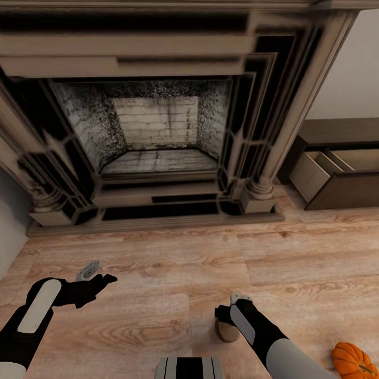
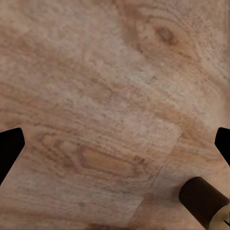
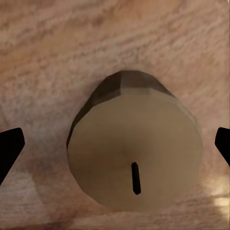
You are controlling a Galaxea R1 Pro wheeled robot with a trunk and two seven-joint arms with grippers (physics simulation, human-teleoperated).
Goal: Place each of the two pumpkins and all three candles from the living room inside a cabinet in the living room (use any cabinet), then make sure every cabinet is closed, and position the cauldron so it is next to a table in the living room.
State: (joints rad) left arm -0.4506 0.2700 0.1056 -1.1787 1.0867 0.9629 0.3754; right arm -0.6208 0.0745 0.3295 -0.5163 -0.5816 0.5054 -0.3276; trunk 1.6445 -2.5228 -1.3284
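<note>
A pale wood-plank floor runs up to one ornate dark fireplace surround with a grey brick firebox, against the far wall.

Two grippers show over the near floor. The right gripper points straight down over one short, cream-topped cylindrical candle with a brownish side; in the right wrist view the candle stands upright directly below, its small dark wick visible, and the two black fingertips sit wide apart on either side of it, well clear of its wall, so the jaws are spread and hold nothing. The left gripper hangs to the near left above bare planks, its fingertips likewise spread at the edges of the left wrist view; the same candle appears at the corner of that view.

One bright-orange ribbed round pumpkin lies on the floor at the near right, to the right of the right arm and apart from the candle.

At the far right, one long, low dark-brown wooden cabinet stands beside the surround, with one pale-lined drawer pulled out; what shows of its inside is bare.
</note>
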